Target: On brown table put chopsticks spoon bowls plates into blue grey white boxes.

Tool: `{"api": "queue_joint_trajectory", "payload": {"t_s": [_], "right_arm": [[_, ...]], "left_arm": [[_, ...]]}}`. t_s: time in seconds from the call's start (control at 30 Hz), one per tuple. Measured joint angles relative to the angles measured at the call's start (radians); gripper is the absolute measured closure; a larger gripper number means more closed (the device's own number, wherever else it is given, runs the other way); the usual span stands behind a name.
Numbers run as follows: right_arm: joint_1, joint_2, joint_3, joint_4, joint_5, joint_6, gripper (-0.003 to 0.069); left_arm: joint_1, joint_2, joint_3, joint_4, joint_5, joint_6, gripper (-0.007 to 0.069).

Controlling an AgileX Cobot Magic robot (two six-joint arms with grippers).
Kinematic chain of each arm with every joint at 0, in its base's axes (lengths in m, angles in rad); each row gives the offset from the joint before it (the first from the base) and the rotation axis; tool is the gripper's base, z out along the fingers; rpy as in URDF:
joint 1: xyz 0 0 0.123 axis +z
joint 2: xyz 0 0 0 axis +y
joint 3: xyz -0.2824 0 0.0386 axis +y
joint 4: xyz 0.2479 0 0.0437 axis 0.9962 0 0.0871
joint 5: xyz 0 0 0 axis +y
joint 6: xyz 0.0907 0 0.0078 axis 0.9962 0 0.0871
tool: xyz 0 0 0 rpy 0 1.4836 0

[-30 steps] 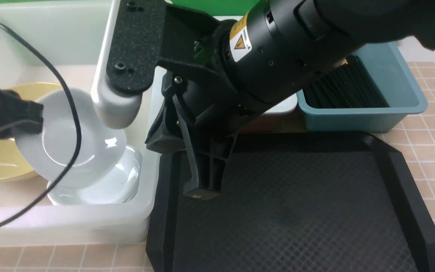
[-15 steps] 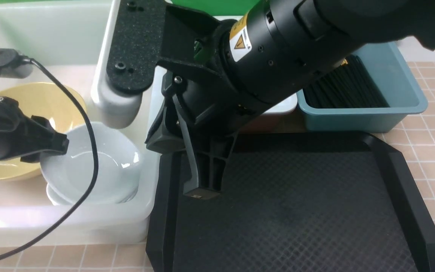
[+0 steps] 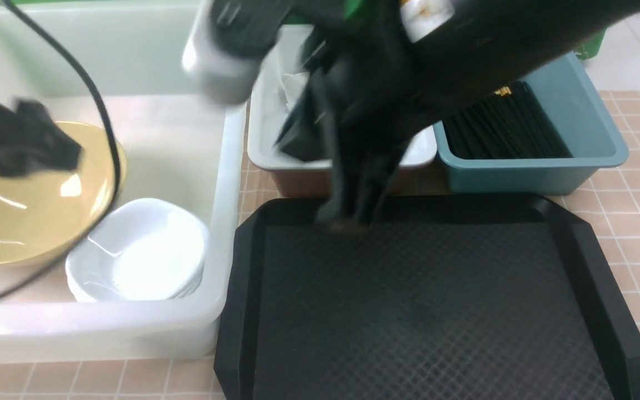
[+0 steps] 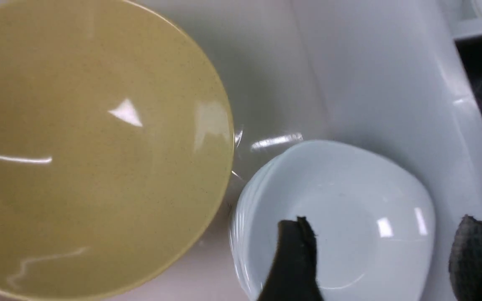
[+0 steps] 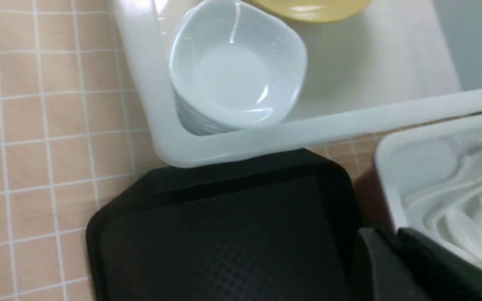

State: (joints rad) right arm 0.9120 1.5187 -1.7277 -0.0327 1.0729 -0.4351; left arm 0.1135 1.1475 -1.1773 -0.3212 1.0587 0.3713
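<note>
A stack of white plates (image 3: 142, 258) lies in the near right corner of the large white box (image 3: 225, 166), beside the olive-yellow bowl (image 3: 31, 211). My left gripper (image 4: 385, 228) hangs open above the stack, nothing between its fingers; in the front view it is a dark blur (image 3: 59, 150) over the bowl. My right gripper (image 5: 385, 236) is shut and empty, blurred over the far edge of the black tray (image 3: 348, 219). White spoons (image 5: 467, 209) fill the grey box (image 3: 264, 150). Black chopsticks (image 3: 503, 130) lie in the blue box (image 3: 592, 139).
A black textured tray (image 3: 420, 305) with cut corners lies on the brown table (image 3: 631, 211), in front of the grey and blue boxes. The left arm's black cable (image 3: 98, 111) loops over the white box. The right arm spans the top of the front view.
The left gripper opened and let a white plate drop onto the stack, then rose back over the bowl. The right arm swung up and away from the tray's left side.
</note>
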Motion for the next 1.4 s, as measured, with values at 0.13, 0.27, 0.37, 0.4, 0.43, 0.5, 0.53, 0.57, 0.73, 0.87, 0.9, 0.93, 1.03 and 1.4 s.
{"api": "queue_joint_trajectory", "payload": {"t_s": [0.13, 0.27, 0.37, 0.4, 0.43, 0.5, 0.53, 0.57, 0.73, 0.87, 0.9, 0.93, 1.03, 1.4], "right_arm": [[-0.041, -0.076, -0.004, -0.024, 0.035, 0.079, 0.0561], [-0.072, -0.153, 0.046, -0.031, 0.045, 0.100, 0.0560], [-0.073, -0.254, 0.164, -0.017, 0.017, 0.102, 0.0560], [-0.073, -0.293, 0.214, -0.007, -0.007, 0.107, 0.0560], [-0.073, -0.334, 0.257, -0.001, -0.025, 0.116, 0.0559], [-0.073, -0.386, 0.325, 0.008, -0.088, 0.133, 0.0559], [-0.073, -0.458, 0.418, 0.017, -0.152, 0.147, 0.0559], [-0.073, -0.504, 0.476, 0.022, -0.203, 0.149, 0.0559], [-0.073, -0.690, 0.700, 0.060, -0.427, 0.151, 0.0559], [-0.073, -0.831, 0.839, 0.083, -0.534, 0.151, 0.0556], [-0.073, -0.845, 0.847, 0.083, -0.537, 0.151, 0.0555], [-0.073, -0.863, 0.862, 0.084, -0.542, 0.151, 0.0554], [-0.073, -0.890, 0.884, 0.085, -0.545, 0.151, 0.0552], [-0.073, -0.900, 0.886, 0.085, -0.494, 0.151, 0.0544]], "left_arm": [[0.000, -0.110, 0.026, 0.045, 0.020, -0.037, 0.0441], [0.000, -0.250, 0.135, 0.091, -0.022, -0.042, 0.0595], [0.000, -0.397, 0.260, 0.105, -0.100, -0.044, 0.0623], [0.000, -0.448, 0.301, 0.106, -0.121, -0.046, 0.0623], [0.000, -0.488, 0.332, 0.108, -0.132, -0.046, 0.0623], [0.000, -0.568, 0.388, 0.112, -0.147, -0.048, 0.0623], [0.000, -0.622, 0.426, 0.115, -0.151, -0.048, 0.0623], [0.000, -0.662, 0.456, 0.121, -0.155, -0.048, 0.0623], [0.000, -0.812, 0.559, 0.136, -0.159, -0.048, 0.0623], [0.000, -0.887, 0.595, 0.138, -0.160, -0.048, 0.0623], [0.000, -0.888, 0.595, 0.138, -0.160, -0.048, 0.0623], [0.000, -0.895, 0.596, 0.138, -0.160, -0.048, 0.0623], [0.000, -0.896, 0.596, 0.138, -0.160, -0.048, 0.0623], [0.000, -0.896, 0.596, 0.138, -0.156, -0.048, 0.0623]]}}
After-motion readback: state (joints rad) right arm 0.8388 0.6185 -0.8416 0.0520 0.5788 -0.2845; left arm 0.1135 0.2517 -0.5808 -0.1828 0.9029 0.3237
